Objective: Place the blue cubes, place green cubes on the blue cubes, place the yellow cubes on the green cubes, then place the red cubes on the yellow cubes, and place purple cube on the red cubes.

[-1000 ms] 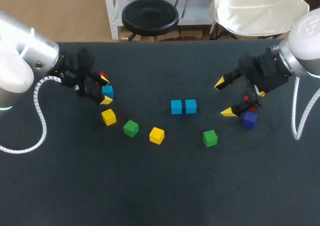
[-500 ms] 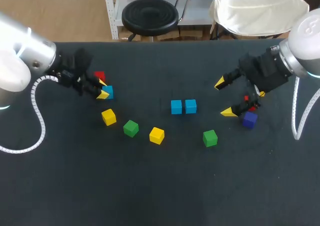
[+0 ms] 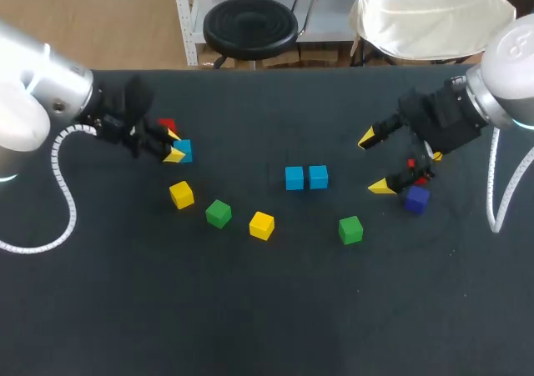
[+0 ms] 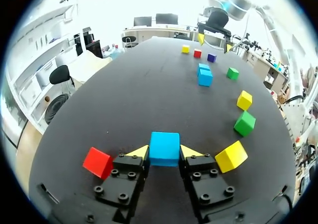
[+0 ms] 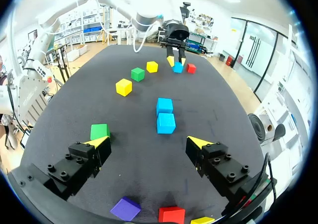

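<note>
My left gripper (image 3: 173,147) is shut on a blue cube (image 3: 183,150) at the table's left; in the left wrist view both yellow fingertips (image 4: 139,152) press the sides of that blue cube (image 4: 164,148). A red cube (image 3: 167,126) lies just behind it. Two blue cubes (image 3: 305,177) sit side by side, with a small gap between them, at mid-table. Two yellow cubes (image 3: 181,194) (image 3: 261,225) and two green cubes (image 3: 219,213) (image 3: 350,229) lie in a loose row. My right gripper (image 3: 375,162) hangs open at the right, with a purple cube (image 3: 416,198) and a red cube (image 5: 171,215) under its wrist.
In the right wrist view the blue pair (image 5: 165,115) lies ahead of the open gripper (image 5: 149,142), and a green cube (image 5: 100,131) sits by one finger. A third yellow cube (image 5: 201,220) lies beside the red one. The table's near half (image 3: 267,309) is bare black cloth.
My left gripper's fingers, open around the blue cube a second ago, have closed on it, and it has shifted slightly right. The right arm has not moved.
</note>
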